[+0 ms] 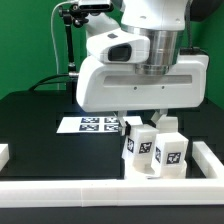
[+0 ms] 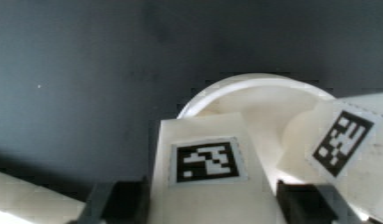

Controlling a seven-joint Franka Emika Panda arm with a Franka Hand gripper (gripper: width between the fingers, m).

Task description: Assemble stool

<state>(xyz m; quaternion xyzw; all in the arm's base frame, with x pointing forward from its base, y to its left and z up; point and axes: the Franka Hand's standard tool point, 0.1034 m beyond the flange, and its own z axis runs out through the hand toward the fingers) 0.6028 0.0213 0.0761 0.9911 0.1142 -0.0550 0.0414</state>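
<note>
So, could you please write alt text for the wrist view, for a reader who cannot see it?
A white stool leg bearing a black-and-white marker tag fills the foreground between the dark fingers of the robot's hand. Behind it, the round white seat lies on a dark table, with a second tagged leg alongside.

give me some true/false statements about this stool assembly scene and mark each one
1. The marker board lies flat on the black table. True.
2. A red cup stands beside the legs. False: none is there.
3. Tagged white stool legs stand together near the border rail. True.
4. The gripper is far off at the exterior view's left edge. False: it hangs right over the legs.
5. The wrist view shows a round white seat. True.
</note>
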